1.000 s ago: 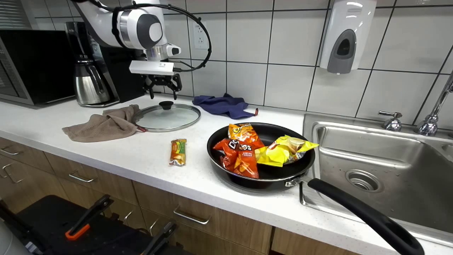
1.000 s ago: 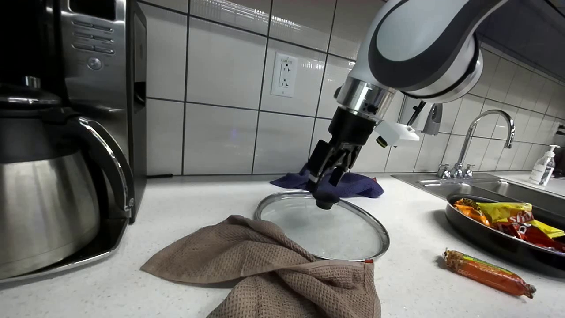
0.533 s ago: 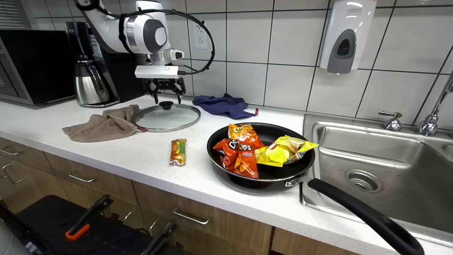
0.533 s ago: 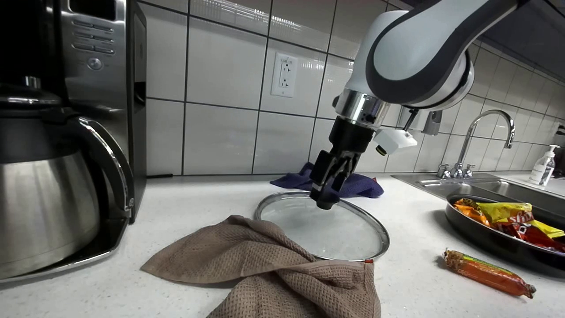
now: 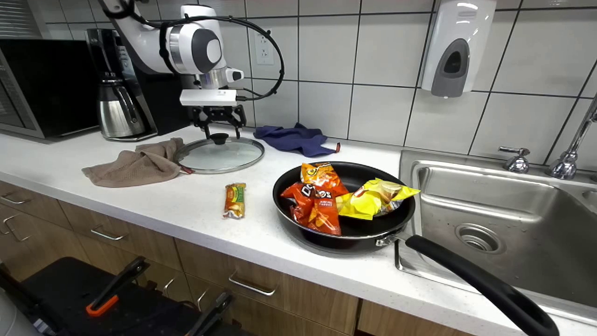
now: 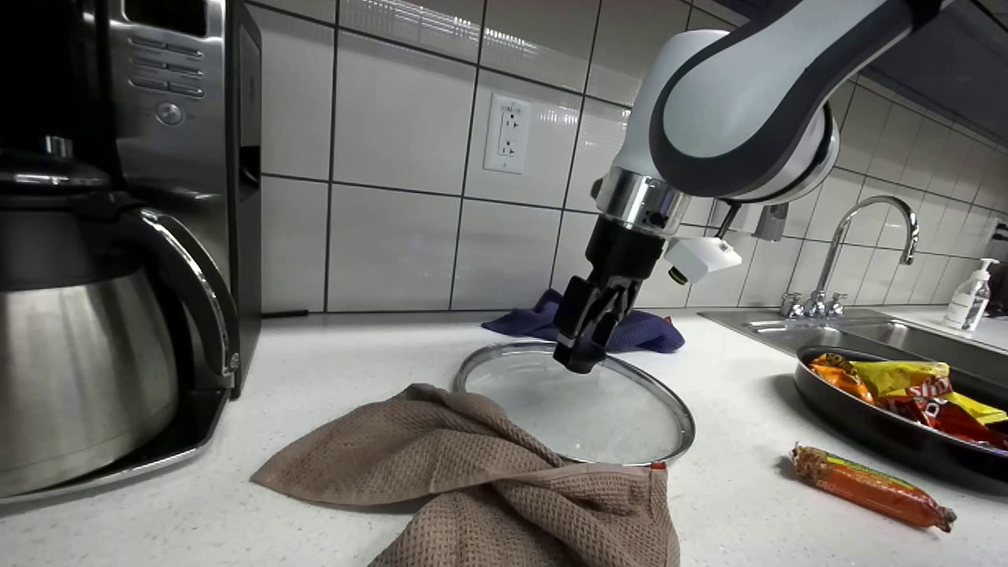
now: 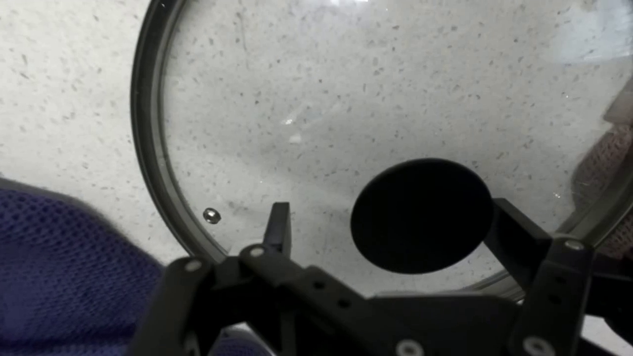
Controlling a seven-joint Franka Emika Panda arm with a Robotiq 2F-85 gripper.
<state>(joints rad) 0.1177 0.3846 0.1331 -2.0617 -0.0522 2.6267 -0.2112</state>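
The end effector [image 5: 223, 136] sits lower than a second ago, with its fingers [image 7: 280, 227] now flanking the black knob [image 7: 422, 216] of the glass lid [image 7: 316, 94].

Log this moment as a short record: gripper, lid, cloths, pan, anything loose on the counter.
Gripper: jaws open, the lid knob between them, not clamped; contact unclear
Glass lid: lying on the counter, knob up
Cloths: brown towel at the lid's rim, navy cloth near it
Frying pan: holds a Doritos bag and a yellow snack bag
Loose: wrapped snack bar, on the counter, apart from lid and pan
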